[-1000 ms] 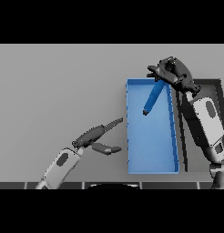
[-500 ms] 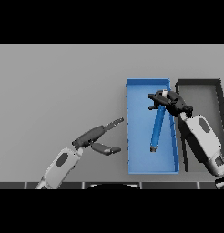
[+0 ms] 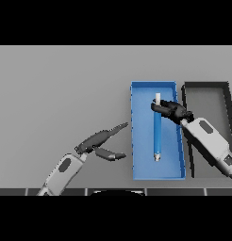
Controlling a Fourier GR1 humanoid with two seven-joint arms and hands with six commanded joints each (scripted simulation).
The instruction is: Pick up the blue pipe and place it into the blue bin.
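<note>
The long blue pipe with a pale tip now lies flat and straight inside the shallow blue rectangular bin, no longer tilted as a moment before; the right hand has its fingers curled at the upper end, touching it; the left hand stays open over the grey table; no writing is readable.

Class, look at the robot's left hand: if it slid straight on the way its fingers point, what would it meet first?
The left hand points up and to the right, so it would probably first meet the left wall of the rectangular blue bin. Height above the grey table is hard to judge, so it might pass over the rim.
</note>
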